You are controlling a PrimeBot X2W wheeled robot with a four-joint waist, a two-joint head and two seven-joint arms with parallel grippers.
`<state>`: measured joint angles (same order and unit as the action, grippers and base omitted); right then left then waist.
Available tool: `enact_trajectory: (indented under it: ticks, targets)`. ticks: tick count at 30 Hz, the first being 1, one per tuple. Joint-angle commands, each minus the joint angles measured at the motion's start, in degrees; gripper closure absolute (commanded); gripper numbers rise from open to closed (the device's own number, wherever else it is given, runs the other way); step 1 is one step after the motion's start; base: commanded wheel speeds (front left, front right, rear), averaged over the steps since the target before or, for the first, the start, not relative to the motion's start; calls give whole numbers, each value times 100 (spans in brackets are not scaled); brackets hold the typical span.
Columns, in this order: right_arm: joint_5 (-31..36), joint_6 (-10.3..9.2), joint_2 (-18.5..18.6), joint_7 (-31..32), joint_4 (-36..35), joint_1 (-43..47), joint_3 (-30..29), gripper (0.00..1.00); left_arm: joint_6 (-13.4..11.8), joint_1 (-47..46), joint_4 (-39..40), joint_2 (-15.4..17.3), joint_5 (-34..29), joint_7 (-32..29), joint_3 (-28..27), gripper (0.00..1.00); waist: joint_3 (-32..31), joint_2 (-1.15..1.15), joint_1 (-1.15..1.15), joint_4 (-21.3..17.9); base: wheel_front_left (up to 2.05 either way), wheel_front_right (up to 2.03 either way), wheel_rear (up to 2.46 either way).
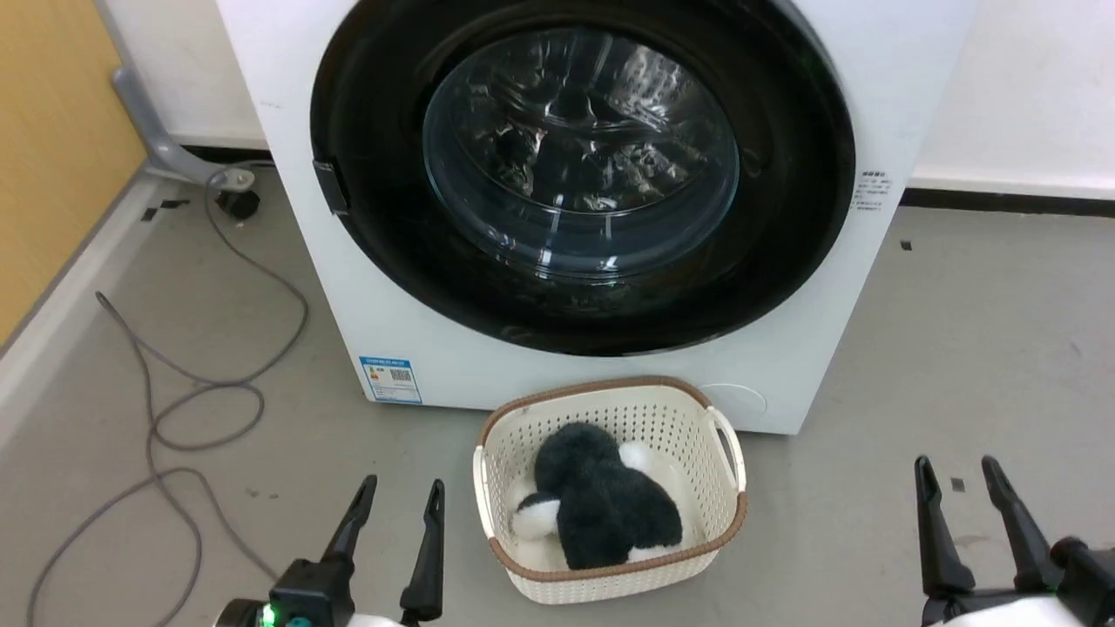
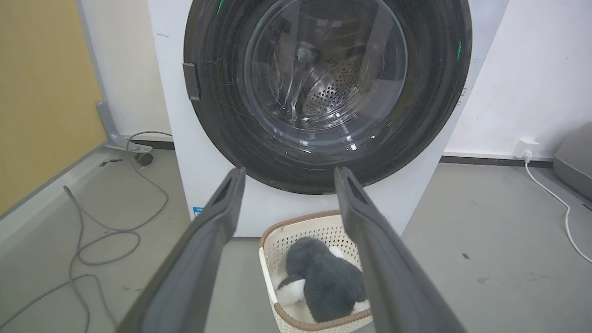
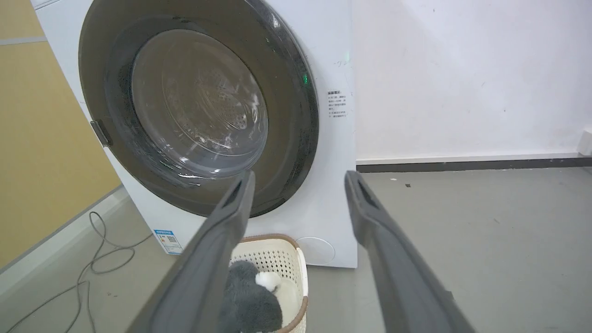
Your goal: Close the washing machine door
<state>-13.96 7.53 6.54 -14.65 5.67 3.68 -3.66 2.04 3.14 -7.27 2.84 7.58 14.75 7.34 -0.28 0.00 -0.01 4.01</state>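
The white washing machine (image 1: 610, 383) stands ahead of me, and its round glossy black door (image 1: 784, 218) lies flat against the front panel, the clear glass bowl (image 1: 579, 148) at its centre. The same door (image 2: 434, 92) fills the top of the left wrist view, and the door (image 3: 296, 120) appears at an angle in the right wrist view. My left gripper (image 1: 399, 496) is open at the lower left, well short of the machine. My right gripper (image 1: 956, 475) is open at the lower right, over bare floor. Neither touches the door.
A cream plastic basket (image 1: 723, 453) holding a dark grey and white plush toy (image 1: 601, 509) sits on the floor right before the machine, between my grippers. Grey cables (image 1: 183, 409) loop over the floor at the left. A white cord (image 2: 555, 199) runs along the right.
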Motion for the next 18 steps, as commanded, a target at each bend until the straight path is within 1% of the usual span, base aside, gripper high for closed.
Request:
enact_trajectory:
  ticks: [1,8,17,18]
  targets:
    - [92,-4,-70,19,-34,105,-32,0,-7,86,-13,4,-21,25,30,0,19,0,1,6,0,0,0]
    - [358,-4,-212,9,-9,203,-71,0,-54,79,-16,4,-73,25,125,0,17,0,1,55,0,0,0]
    - [428,-4,-256,-8,-12,174,-44,0,-97,23,5,4,-67,25,115,0,56,0,1,79,0,0,0]
    - [427,-4,-257,-9,-10,171,-39,100,-94,24,18,4,-39,25,109,100,64,0,1,82,0,0,0]
